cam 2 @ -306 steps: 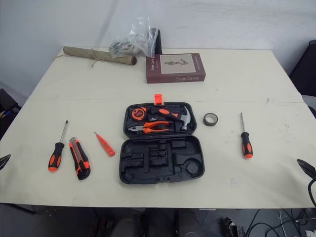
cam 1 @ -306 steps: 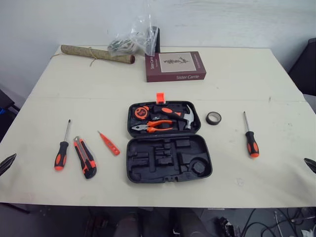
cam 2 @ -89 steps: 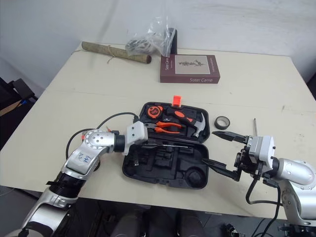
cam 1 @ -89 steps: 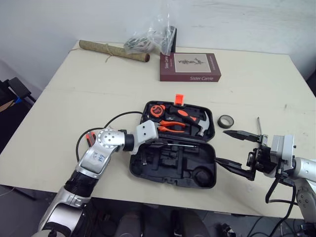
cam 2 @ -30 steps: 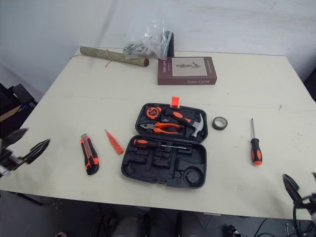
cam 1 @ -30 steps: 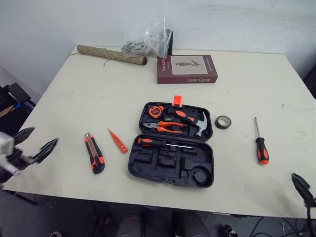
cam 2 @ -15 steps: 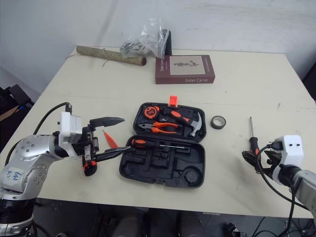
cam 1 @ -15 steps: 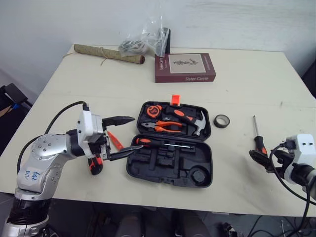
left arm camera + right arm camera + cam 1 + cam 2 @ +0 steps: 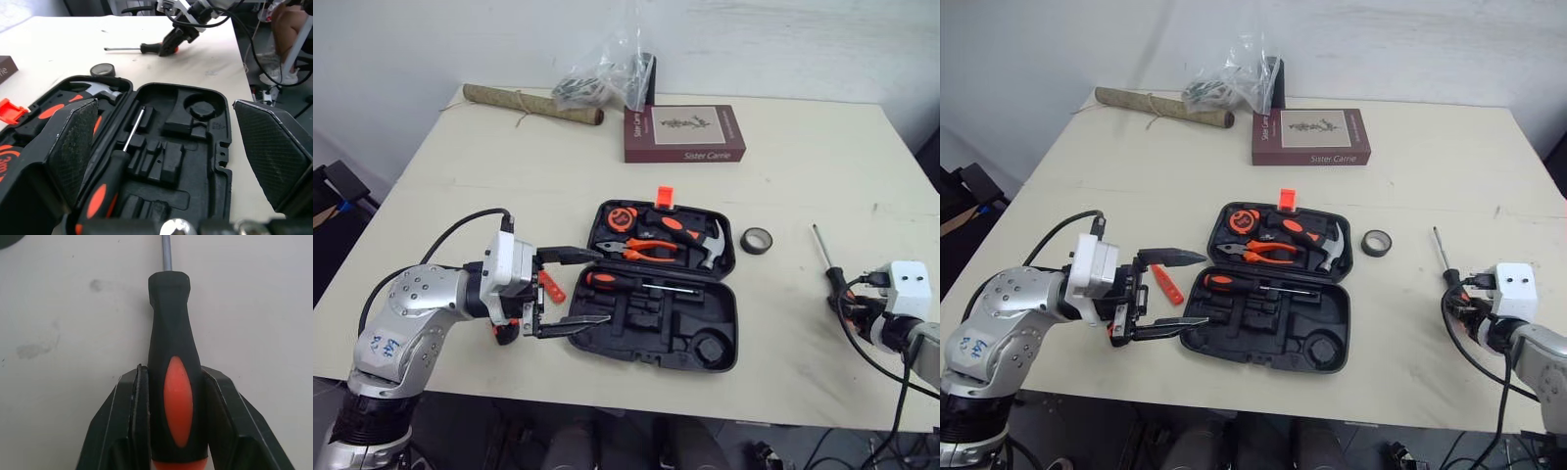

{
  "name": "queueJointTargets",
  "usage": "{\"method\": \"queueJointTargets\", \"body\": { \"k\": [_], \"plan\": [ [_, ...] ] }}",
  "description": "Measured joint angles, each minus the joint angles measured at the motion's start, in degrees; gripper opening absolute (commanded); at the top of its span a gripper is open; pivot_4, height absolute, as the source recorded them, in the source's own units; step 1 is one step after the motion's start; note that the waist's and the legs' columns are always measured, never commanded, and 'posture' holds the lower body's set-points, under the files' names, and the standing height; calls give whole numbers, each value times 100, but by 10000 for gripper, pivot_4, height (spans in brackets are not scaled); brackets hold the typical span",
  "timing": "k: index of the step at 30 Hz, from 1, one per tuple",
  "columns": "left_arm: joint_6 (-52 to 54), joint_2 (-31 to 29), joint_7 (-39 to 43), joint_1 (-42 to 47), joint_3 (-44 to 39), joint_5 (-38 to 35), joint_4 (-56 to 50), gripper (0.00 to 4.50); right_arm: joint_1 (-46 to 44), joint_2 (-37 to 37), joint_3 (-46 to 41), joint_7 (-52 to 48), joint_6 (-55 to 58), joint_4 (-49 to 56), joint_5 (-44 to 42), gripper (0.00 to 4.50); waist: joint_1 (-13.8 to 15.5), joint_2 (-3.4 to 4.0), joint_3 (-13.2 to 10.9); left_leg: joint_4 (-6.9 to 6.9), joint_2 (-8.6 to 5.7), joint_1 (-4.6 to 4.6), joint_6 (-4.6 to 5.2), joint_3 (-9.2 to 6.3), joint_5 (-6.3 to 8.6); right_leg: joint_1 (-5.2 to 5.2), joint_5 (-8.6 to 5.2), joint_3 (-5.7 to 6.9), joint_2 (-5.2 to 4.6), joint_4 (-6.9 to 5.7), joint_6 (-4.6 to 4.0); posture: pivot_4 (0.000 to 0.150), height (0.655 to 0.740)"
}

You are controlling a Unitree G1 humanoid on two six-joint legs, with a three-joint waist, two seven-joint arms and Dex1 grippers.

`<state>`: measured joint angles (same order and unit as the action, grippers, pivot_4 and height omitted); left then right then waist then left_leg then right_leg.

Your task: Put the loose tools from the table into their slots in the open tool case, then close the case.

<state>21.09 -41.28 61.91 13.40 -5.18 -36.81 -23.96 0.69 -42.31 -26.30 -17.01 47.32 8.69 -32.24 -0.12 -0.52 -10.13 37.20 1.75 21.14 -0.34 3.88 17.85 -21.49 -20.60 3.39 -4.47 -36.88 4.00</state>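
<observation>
Orange-and-black screwdriver [image 9: 172, 318] clamped at right; left gripper [image 9: 602, 286] wide beside the case

On the cream table [image 9: 803, 176], the right gripper [image 9: 173, 374] sat low near the right edge. Its two black fingers pressed against both sides of the screwdriver's handle, and the steel shaft pointed toward the table's far side. The black moulded plastic tool case [image 9: 675, 315] lay open in the middle, well apart from it. The left gripper hung at the case's left edge with its fingers spread wide, holding nothing. A second screwdriver [image 9: 619, 283] rested in a slot along the hinge side of the near half. The far half held orange-handled pliers [image 9: 636, 249], a steel-headed hammer [image 9: 710, 245] and a round tape measure [image 9: 622, 217]. A small red tester pen [image 9: 548, 287] lay just left of the case, seen between the spread fingers. A grey roll of tape [image 9: 757, 240] lay just right of the case.
</observation>
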Motion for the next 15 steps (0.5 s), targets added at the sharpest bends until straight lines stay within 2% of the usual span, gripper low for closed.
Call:
{"method": "queueJointTargets", "body": {
  "k": [4,7,11,15],
  "plan": [
    [205,-98,18,-100,-158,-221,-67,45000,-92,160,-19,-960,-1369,154,55,10336,-52,14,-8,-5,2,-3,-2,6,-1,-4,0,-5,4,-3,1,1500,7400],
    [151,-155,95,-303,-330,-237,-112,45000,-439,-332,212,-2028,-1592,741,-231,10336,-126,23,-12,-9,5,-5,-3,1,-2,-4,0,-2,6,-2,0,1500,7400],
    [267,-182,154,-613,-565,-569,-271,45000,-1123,-1190,1355,-3348,-1195,1556,-577,10336,-150,4,-23,-6,9,-3,-2,-6,-1,-3,0,1,6,0,0,1500,7400],
    [91,-296,209,-830,-789,-497,-294,45000,-2380,-1383,2833,-3803,-430,1852,-509,10336,-145,0,-26,2,3,1,3,-8,2,-4,0,2,-5,2,0,1500,7400]
  ]
}}
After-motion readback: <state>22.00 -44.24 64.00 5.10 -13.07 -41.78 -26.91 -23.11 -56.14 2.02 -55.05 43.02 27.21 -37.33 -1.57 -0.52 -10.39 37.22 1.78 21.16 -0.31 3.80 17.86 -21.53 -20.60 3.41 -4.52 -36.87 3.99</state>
